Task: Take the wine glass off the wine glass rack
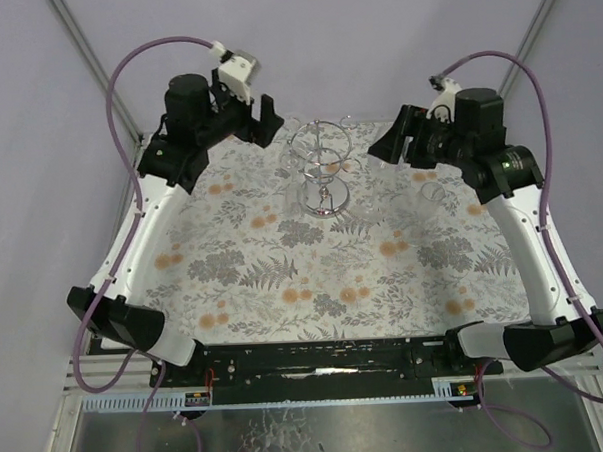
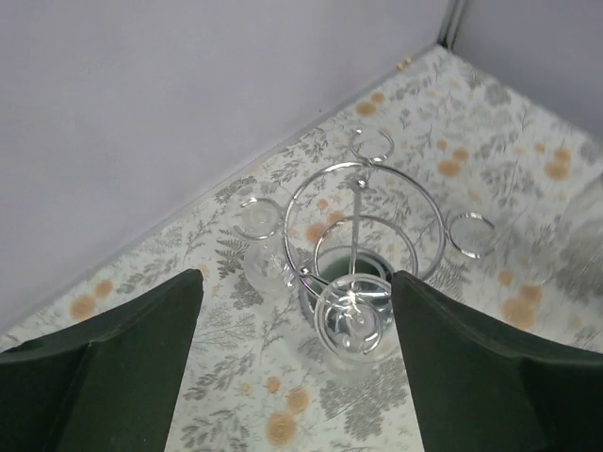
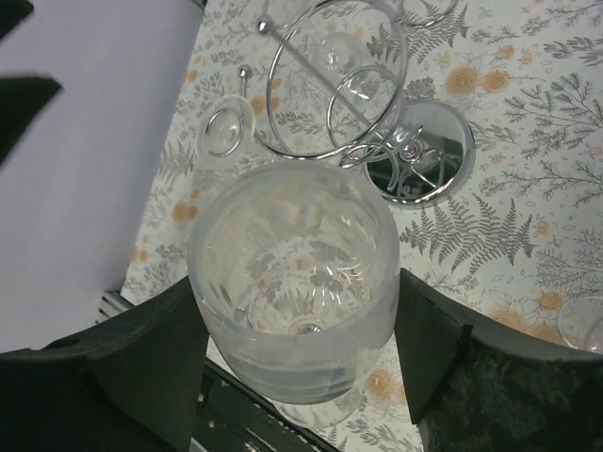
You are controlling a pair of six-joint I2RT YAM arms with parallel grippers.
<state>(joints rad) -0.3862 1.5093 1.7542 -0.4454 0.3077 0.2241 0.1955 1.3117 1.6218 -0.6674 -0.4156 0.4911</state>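
Between the two dark fingers (image 3: pixel 141 367) of the right pincer (image 3: pixel 298 301) sits a small clear wine glass (image 3: pixel 292 245) with a round bowl. The fingers press on both sides of the bowl, so this pincer looks clamped on the wine glass. We look straight into its open mouth. The wine glass is close to the shiny silver wire wine glass rack (image 3: pixel 426 160), but it does not touch it. It hangs on no ring.

On the other side of the rack is the left pincer (image 2: pixel 297 278). Its fingers are wide apart and it holds nothing. It points at the rack from a little way off.

The rack stands on its round mirror foot on the flowery tabletop (image 1: pixel 284 277), between the two arms. A second clear glass (image 2: pixel 264 250) is just beside the rack, near the wall. A third clear glass (image 2: pixel 353 325) is right at the rack's foot, with a wire ring around it or over it. I cannot tell if these two hang on the rack or stand on the tabletop. One more clear glass (image 3: pixel 584 325) is on the tabletop, well apart from the rack.

So the big part looks done: one wine glass is off the rack. What is left, I think, is to put it down softly and let go.
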